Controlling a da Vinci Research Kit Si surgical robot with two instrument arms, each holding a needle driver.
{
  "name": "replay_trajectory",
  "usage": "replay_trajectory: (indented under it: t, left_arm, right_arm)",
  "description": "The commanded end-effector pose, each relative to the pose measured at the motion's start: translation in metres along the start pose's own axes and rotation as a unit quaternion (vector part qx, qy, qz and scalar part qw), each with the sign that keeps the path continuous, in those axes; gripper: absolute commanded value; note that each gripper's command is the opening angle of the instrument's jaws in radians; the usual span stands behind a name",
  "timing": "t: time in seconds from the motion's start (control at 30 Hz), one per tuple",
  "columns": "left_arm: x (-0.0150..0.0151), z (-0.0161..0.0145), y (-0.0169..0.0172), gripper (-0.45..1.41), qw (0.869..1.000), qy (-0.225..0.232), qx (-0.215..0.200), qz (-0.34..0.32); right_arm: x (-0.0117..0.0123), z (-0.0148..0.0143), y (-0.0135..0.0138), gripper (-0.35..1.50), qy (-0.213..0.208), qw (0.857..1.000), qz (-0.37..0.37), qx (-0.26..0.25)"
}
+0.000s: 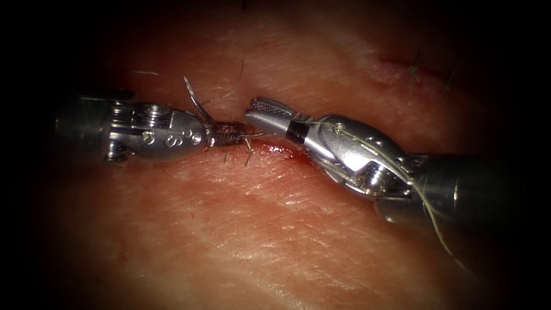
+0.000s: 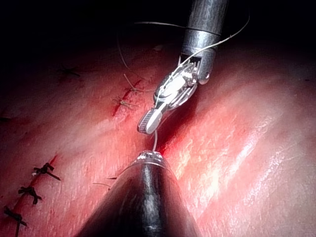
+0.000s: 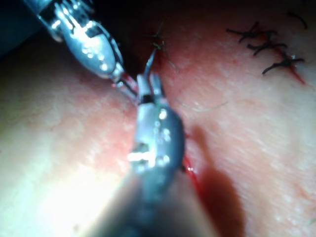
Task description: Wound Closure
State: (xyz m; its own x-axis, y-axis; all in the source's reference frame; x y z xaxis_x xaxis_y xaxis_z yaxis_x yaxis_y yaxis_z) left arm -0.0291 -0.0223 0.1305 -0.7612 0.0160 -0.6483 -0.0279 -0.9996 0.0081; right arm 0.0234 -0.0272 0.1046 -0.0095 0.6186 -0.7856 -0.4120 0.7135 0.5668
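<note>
- Nearest the lens in the left wrist view is the left tool [image 2: 150, 157], its dark shaft reaching in over the cut [image 2: 165, 143]; a short pale line stands between its tip and the right tool [image 2: 148, 121] just beyond.
- Left tool [image 1: 229, 133], endoscope view: lies along the cut [image 1: 281, 150] from its left end, jaws clamped together on the needle [image 1: 195, 100]. The grip appears to sit near one end of the curve – the exact spot is too dark to confirm.
- Needle: arcs up and away from the cut, clear of the tissue [image 1: 275, 229]; no part of it is seen entering the surface. In the right wrist view it shows as a dark spike [image 3: 150, 59] just past the right tool's tip.
- Right tool [image 1: 259, 113]: comes in from the right end of the cut, tip just beside the left tool's jaws. Jaws narrowly parted, serrated face showing, nothing between them; the right wrist view shows the two prongs [image 3: 149, 84] slightly apart.
- Thread [image 1: 373, 152]: a pale strand draped over the right tool's wrist and trailing along its shaft, away from the cut.
- Red fluid [image 1: 270, 149] lines the cut beneath both tips.
- Finished stitches [image 3: 266, 49] – dark knotted ones – sit on the tissue well apart from the cut being worked.
</note>
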Motion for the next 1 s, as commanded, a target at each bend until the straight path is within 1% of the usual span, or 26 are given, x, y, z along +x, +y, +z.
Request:
replay_trajectory:
  t: [0.03,0.13,0.17,0.2,0.23,0.3,0.37,0.4,0.43,0.47,0.5,0.53,0.57,0.63,0.73,0.77,0.8,0.83,0.9,0.93,0.97,1.0]
  left_arm:
    - [0.0,0.0008,0.0001,-0.45,1.0,0.0,0.0,-0.001]
    - [0.0001,0.0008,0.0,-0.45,1.0,0.004,0.004,-0.003]
    - [0.0001,0.0007,-0.0001,-0.3,1.0,0.006,0.006,-0.004]
    - [0.0002,0.0007,-0.0002,-0.01,1.0,0.008,0.008,-0.005]
    - [0.0002,0.0007,-0.0002,0.19,1.0,0.009,0.009,-0.014]
    - [0.0002,0.0006,-0.0005,0.59,0.998,0.013,0.004,-0.06]
    - [0.0002,0.0005,-0.0005,0.74,0.997,0.019,-0.003,-0.071]
    - [0.0001,0.0004,-0.0004,0.91,0.996,0.024,-0.009,-0.088]
    - [0.0001,0.0004,-0.0004,0.91,0.996,0.024,-0.009,-0.088]
    - [0.0,0.0004,-0.0002,1.04,0.994,0.022,-0.022,-0.106]
    - [-0.0001,0.0004,0.0001,1.11,0.993,0.02,-0.032,-0.115]
    - [-0.0001,0.0004,0.0004,1.16,0.991,0.016,-0.045,-0.123]
    - [-0.0002,0.0005,0.0012,1.21,0.988,0.012,-0.075,-0.137]
    - [0.0,0.0006,0.0019,1.23,0.983,0.011,-0.097,-0.158]
    - [0.0007,0.0004,0.0024,1.25,0.977,0.019,-0.113,-0.177]
    - [0.001,0.0003,0.0026,1.25,0.975,0.019,-0.118,-0.186]
    - [0.0016,0.0001,0.0026,1.25,0.973,0.018,-0.125,-0.194]
    - [0.0019,-0.0001,0.0025,1.25,0.971,0.017,-0.129,-0.199]
    - [0.0022,-0.0003,0.0022,1.25,0.97,0.015,-0.136,-0.202]
    - [0.0024,-0.0005,0.0018,1.25,0.968,0.002,-0.145,-0.204]
    - [0.0024,-0.0005,0.0018,1.25,0.968,0.002,-0.145,-0.204]
    - [0.0023,-0.0005,0.0015,1.23,0.967,-0.021,-0.148,-0.204]
  right_arm:
    - [-0.0005,0.0,-0.0001,-0.35,-0.004,1.0,0.0,0.001]
    - [-0.0005,-0.0006,0.0,-0.35,-0.007,1.0,-0.001,0.004]
    - [-0.0004,-0.0009,0.0,-0.35,-0.007,1.0,-0.006,0.005]
    - [-0.0004,-0.0009,0.0001,-0.35,-0.007,1.0,-0.012,0.005]
    - [-0.0004,-0.001,0.0001,-0.35,-0.006,1.0,-0.024,0.006]
    - [-0.0002,-0.0016,0.0006,-0.35,-0.011,0.997,-0.068,0.019]
    - [-0.0003,-0.0019,0.0007,-0.35,-0.02,0.996,-0.083,0.031]
    - [-0.0004,-0.0023,0.0005,-0.35,-0.031,0.993,-0.101,0.049]
    - [-0.0004,-0.0023,0.0005,-0.35,-0.031,0.993,-0.101,0.049]
    - [-0.0004,-0.0026,0.0004,-0.35,-0.042,0.99,-0.123,0.063]
    - [-0.0004,-0.0027,0.0003,-0.35,-0.048,0.986,-0.141,0.073]
    - [-0.0004,-0.0028,0.0001,-0.35,-0.052,0.983,-0.156,0.08]
    - [-0.0003,-0.0029,-0.0003,-0.35,-0.069,0.974,-0.192,0.096]
    - [-0.0003,-0.0027,-0.0007,-0.35,-0.085,0.964,-0.227,0.105]
    - [-0.0004,-0.002,-0.0012,-0.35,-0.119,0.945,-0.285,0.108]
    - [-0.0006,-0.0017,-0.0015,-0.35,-0.13,0.936,-0.306,0.112]
    - [-0.0009,-0.0012,-0.0022,-0.35,-0.143,0.922,-0.339,0.121]
    - [-0.0011,-0.0009,-0.0026,-0.35,-0.151,0.913,-0.356,0.13]
    - [-0.0015,-0.0005,-0.0034,-0.35,-0.159,0.9,-0.384,0.135]
    - [-0.0019,-0.0002,-0.0043,-0.35,-0.171,0.88,-0.42,0.14]
    - [-0.0019,-0.0002,-0.0043,-0.35,-0.171,0.88,-0.42,0.14]
    - [-0.002,0.0,-0.0049,-0.35,-0.175,0.866,-0.446,0.14]
